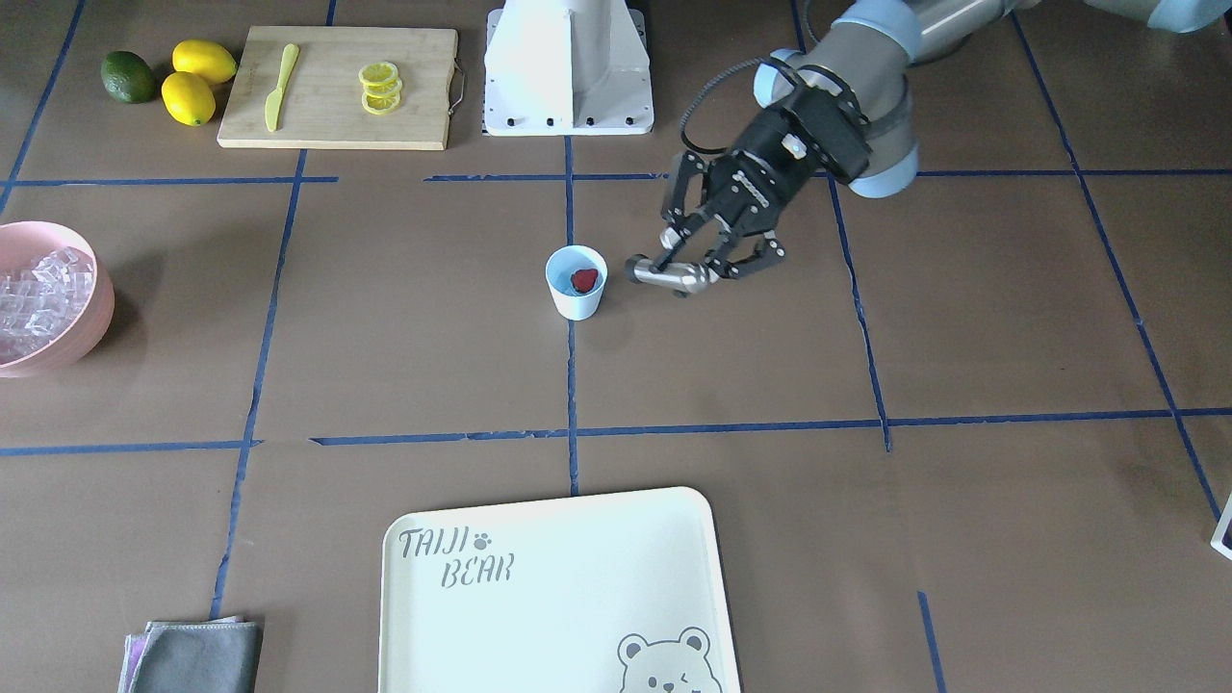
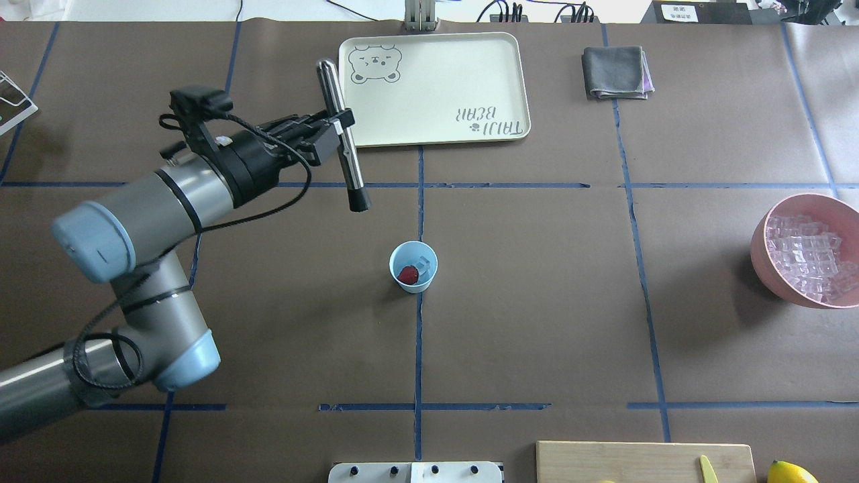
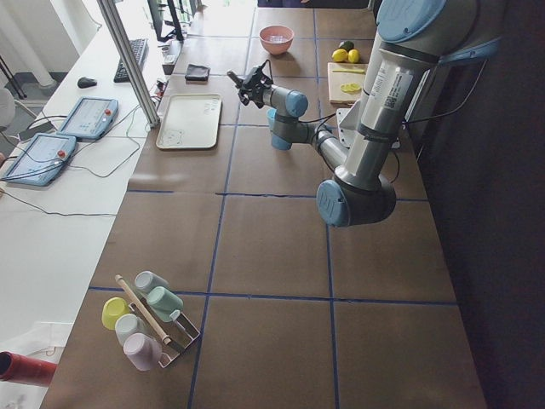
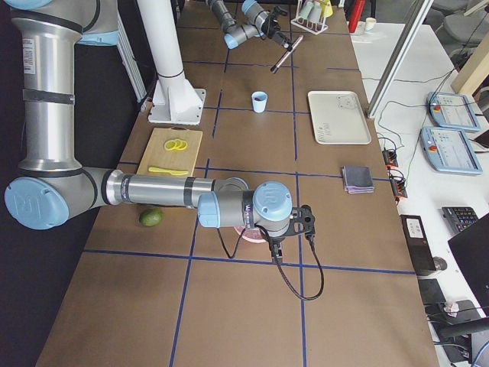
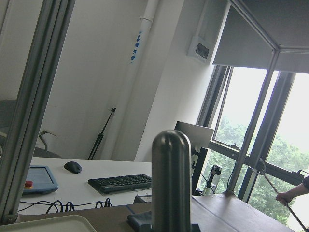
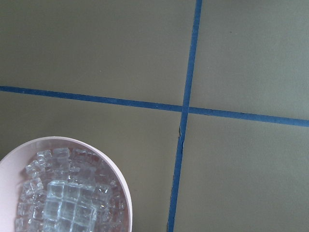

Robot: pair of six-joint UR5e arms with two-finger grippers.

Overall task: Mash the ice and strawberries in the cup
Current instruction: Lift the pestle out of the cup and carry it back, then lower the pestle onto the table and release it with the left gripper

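Squarely at mid-counter (image 1: 770, 366) in the front-facing view, the cup (image 1: 576, 289) stands upright on a blue tape line with the strawberry (image 1: 584, 280) inside it. Just beside the cup, and apart from its rim, the left pincer (image 1: 679, 262) is clenched on a metal rod (image 1: 664, 277). At that view's left edge a pink bowl (image 1: 96, 298) holds ice (image 1: 38, 294).

From overhead, the rod runs slantwise through the left pincer's grip. Its dark end points toward the cup but is short of it, and its bright end is near the edge of a cream tray (image 2: 436, 87). An ice cube (image 2: 423, 261) lies against the strawberry in the cup.

From the left end, the left pincer and rod show small and far up the counter.

From the right end, the right arm (image 4: 168, 191) reaches over the pink bowl. The right pincer (image 4: 273, 243) points down there, and it is wide open. The cup sits far beyond, under the tilted rod.

On the left wrist camera, the rod's rounded end rises at centre.

On the right wrist camera, the bowl of ice fills the lower left.
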